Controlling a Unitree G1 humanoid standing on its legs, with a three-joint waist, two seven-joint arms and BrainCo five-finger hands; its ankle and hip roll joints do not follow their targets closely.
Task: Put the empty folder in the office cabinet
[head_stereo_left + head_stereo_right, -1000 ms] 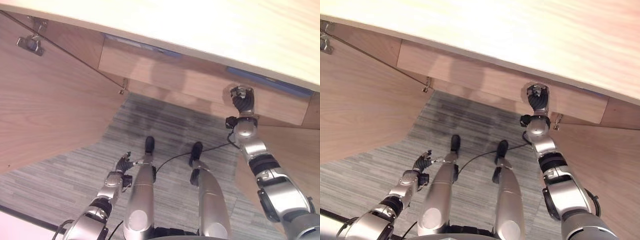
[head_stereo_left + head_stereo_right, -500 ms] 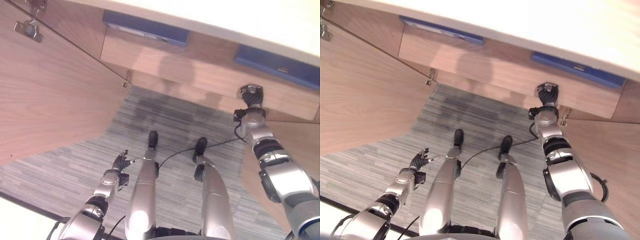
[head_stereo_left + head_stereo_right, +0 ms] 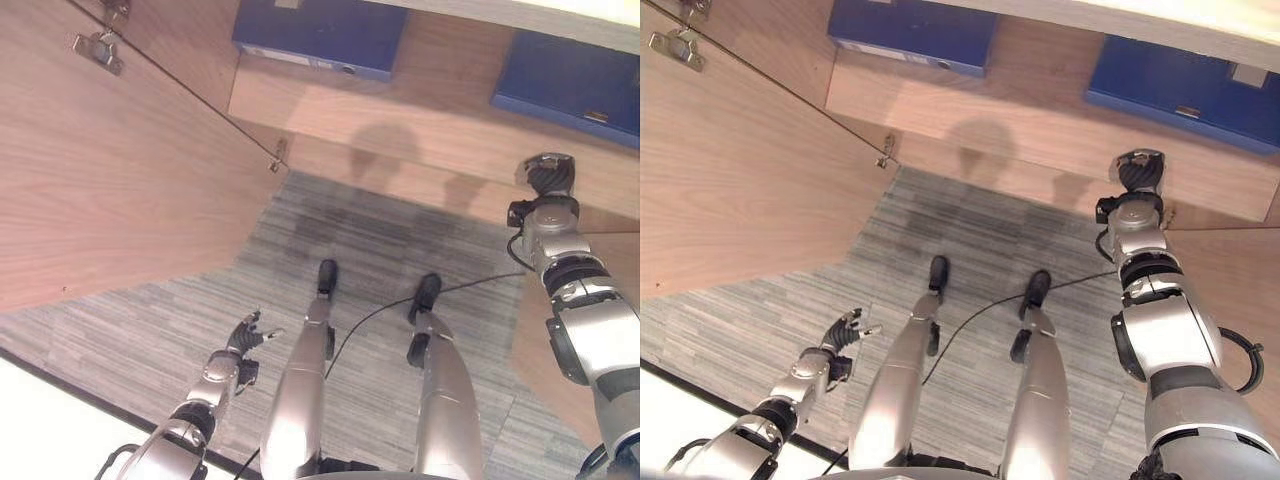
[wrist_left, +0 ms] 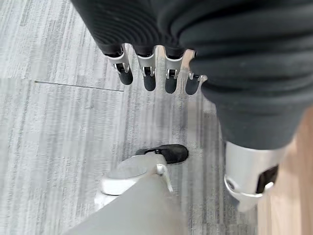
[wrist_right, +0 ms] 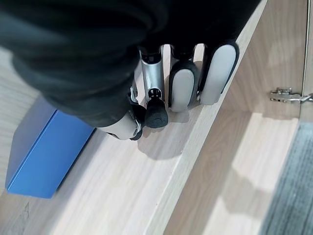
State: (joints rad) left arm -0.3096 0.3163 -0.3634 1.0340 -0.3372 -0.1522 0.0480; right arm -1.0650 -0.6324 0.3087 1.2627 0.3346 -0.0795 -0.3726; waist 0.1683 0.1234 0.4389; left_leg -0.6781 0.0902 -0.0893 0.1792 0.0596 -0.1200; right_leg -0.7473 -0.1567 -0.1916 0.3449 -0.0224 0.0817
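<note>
Two blue folders lie on the wooden shelf [image 3: 420, 130] of the open cabinet, one at the left [image 3: 320, 35] and one at the right [image 3: 575, 85]. My right hand [image 3: 545, 178] is raised to the shelf's front edge, just below the right folder. In the right wrist view its fingers [image 5: 186, 83] are curled against that edge with nothing in them, and the blue folder [image 5: 44, 152] lies a little apart on the shelf. My left hand [image 3: 245, 335] hangs low over the carpet, with its fingers [image 4: 146, 78] straight and nothing in them.
The cabinet's left door [image 3: 110, 180] stands swung open, with a metal hinge [image 3: 97, 50] near its top. Another wooden door panel [image 3: 535, 340] stands at the lower right. Grey striped carpet [image 3: 380, 240] covers the floor in front of the cabinet.
The whole picture has shifted, so the camera moved and both blue folders now show much more fully. My right hand stays at the shelf's front edge. The left hand still hangs open.
</note>
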